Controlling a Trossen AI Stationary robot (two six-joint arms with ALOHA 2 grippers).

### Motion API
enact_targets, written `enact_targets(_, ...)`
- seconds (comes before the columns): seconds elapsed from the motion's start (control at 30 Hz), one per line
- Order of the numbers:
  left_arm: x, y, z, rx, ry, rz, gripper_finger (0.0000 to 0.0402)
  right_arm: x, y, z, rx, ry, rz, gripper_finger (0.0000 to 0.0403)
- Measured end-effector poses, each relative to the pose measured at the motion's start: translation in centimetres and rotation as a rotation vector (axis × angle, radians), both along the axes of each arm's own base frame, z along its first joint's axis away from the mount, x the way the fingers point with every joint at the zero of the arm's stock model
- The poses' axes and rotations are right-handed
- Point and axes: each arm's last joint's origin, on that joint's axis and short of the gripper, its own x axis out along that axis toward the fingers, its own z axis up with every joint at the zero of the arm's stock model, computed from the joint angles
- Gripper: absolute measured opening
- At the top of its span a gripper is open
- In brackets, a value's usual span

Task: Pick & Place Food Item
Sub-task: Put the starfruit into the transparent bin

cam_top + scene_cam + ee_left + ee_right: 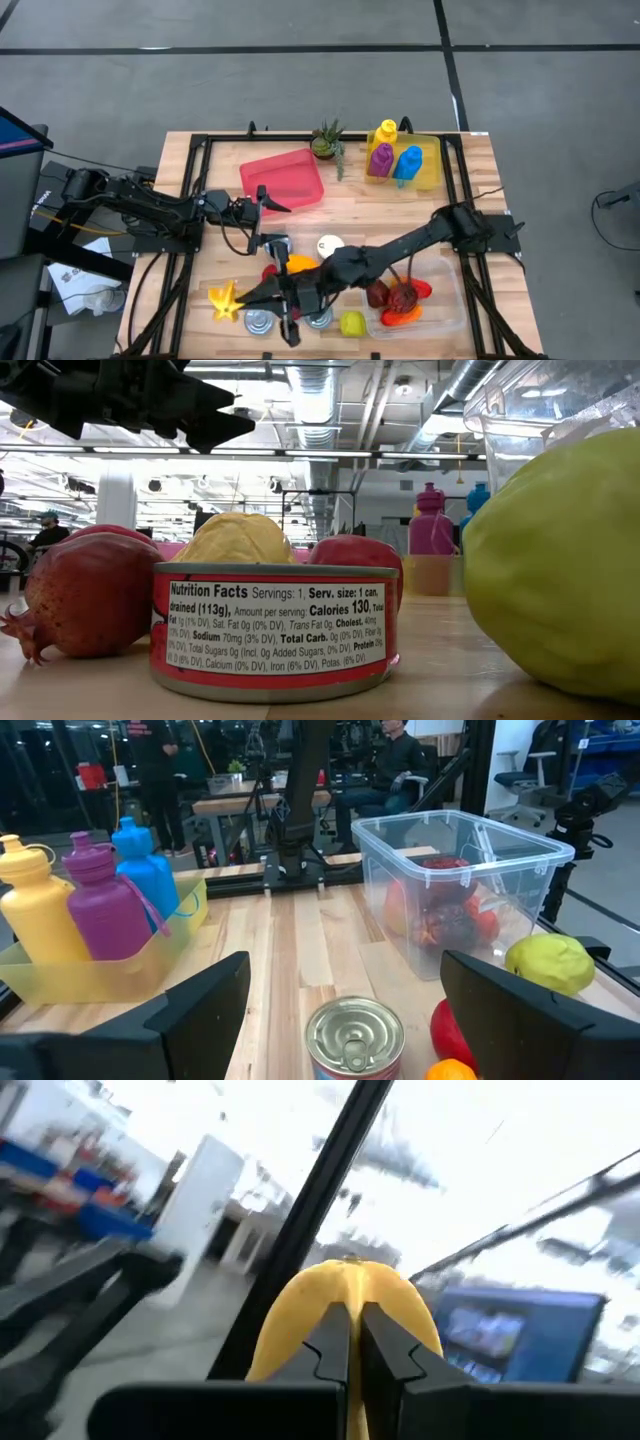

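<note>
Two cans (262, 321) sit nearest. Right pincer (352, 1342) at table's six o'clock, clamped on one star fruit (340, 1305); left pincer (268, 200) spread apart, empty.

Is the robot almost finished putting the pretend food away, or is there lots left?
Partly done. The clear plastic bin already holds some red and orange food. In hand: the right gripper is shut on a yellow star fruit toy, near the table's front. The left gripper waits open beside the red tray. Left outside the bin: the yellow-green fruit and tin cans.
</note>
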Motion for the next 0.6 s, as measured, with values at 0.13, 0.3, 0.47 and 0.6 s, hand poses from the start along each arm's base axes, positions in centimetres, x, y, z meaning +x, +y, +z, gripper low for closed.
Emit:
enact_targets(0.13,0.0,0.0,0.0,0.0,0.001,0.0,0.032,1.0,0.2,-1.8,0.026,-0.124,-0.018,0.0)
enact_targets(0.3,0.0,0.0,0.0,0.0,0.003,0.0,0.032,2.0,-0.2,-3.7,0.041,-0.173,-0.037,0.0)
enact_targets(0.47,0.0,0.0,-0.3,0.002,0.024,0.0,0.032,2.5,-0.1,-4.5,0.021,-0.071,-0.077,0.0)
enact_targets(0.6,0.0,0.0,-0.3,0.003,0.026,0.004,0.032,2.2,0.5,-4.6,0.02,-0.063,-0.067,0.0)
